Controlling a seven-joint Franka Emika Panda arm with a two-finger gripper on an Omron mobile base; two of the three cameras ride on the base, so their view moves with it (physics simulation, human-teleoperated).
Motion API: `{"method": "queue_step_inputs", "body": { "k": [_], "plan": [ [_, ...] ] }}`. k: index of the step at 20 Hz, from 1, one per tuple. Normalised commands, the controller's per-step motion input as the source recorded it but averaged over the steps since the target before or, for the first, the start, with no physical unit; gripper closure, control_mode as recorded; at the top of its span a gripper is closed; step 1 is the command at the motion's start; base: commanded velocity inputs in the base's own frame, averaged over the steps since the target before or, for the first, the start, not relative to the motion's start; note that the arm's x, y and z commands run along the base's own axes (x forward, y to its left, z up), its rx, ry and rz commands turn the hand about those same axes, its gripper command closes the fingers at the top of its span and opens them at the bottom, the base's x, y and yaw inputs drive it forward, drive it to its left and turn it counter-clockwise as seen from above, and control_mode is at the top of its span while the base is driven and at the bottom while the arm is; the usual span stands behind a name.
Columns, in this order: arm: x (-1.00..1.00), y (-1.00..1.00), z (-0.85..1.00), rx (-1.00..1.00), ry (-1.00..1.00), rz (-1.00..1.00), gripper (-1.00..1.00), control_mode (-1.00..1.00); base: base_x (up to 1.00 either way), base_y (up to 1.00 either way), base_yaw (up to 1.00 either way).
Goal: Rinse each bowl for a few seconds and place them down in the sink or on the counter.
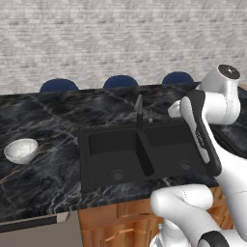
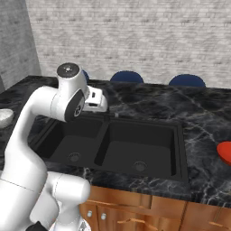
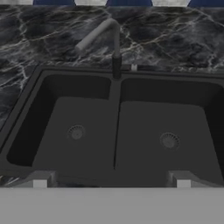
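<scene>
Hanging wide-jawed, the tool [image 3: 111, 181] faces two basins; two bowls [image 1: 21, 150] on counter [image 1: 48, 178].

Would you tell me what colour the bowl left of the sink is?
White, with a grey-speckled inside; the bowl shows best in the left base view.

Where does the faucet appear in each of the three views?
Left base view: faucet behind the sink's divider, just left of the arm.
Right base view: largely hidden behind the arm's wrist.
Hand view: top centre, spout swung left.
Shared landmark: the sink, with two drains.
</scene>
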Motion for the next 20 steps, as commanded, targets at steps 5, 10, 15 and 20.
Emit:
{"method": "queue_step_inputs", "body": {
  "k": [5, 10, 15, 20],
  "plan": [
    [0.01, -0.34, 0.00, 0.05, 0.00, 0.09, -1.00, -1.00, 0.00, 0.00, 0.00],
    [0.10, -0.25, -0.11, 0.04, -0.01, 0.11, -1.00, -1.00, 0.00, 0.00, 0.00],
    [0.20, -0.10, -0.16, 0.01, -0.05, 0.09, -1.00, -1.00, 0.00, 0.00, 0.00],
    [0.14, 0.00, -0.17, 0.02, -0.07, 0.08, -1.00, -1.00, 0.00, 0.00, 0.00]
  ]
}}
